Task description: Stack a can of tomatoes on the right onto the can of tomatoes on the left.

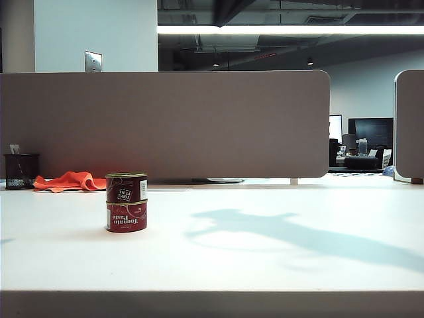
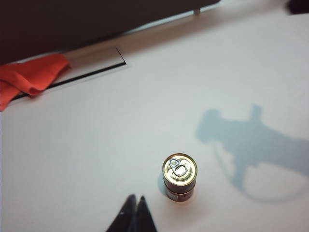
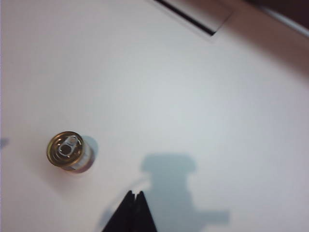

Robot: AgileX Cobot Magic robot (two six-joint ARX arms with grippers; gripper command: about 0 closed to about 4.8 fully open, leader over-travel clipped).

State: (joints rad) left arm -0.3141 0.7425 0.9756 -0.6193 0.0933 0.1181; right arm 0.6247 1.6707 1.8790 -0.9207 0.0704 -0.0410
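Two red tomato paste cans stand stacked on the white table at the left of the exterior view: the upper can (image 1: 126, 187) sits upright on the lower can (image 1: 126, 216). Of the arms, only my right gripper shows in that view, at the top edge, besides their shadows on the table. In the left wrist view the stack (image 2: 179, 176) shows its gold pull-tab lid, and my left gripper (image 2: 135, 199) hovers above the table beside it, shut and empty. The right wrist view looks down on the same stack (image 3: 68, 151) from high up, and my right gripper (image 3: 134, 194) is well apart from it, shut on nothing.
An orange cloth (image 1: 67, 181) lies at the back left beside a black mesh pen cup (image 1: 20, 171). A grey partition (image 1: 165, 122) runs along the table's far edge. A cable slot (image 2: 91, 72) is cut into the table near the cloth.
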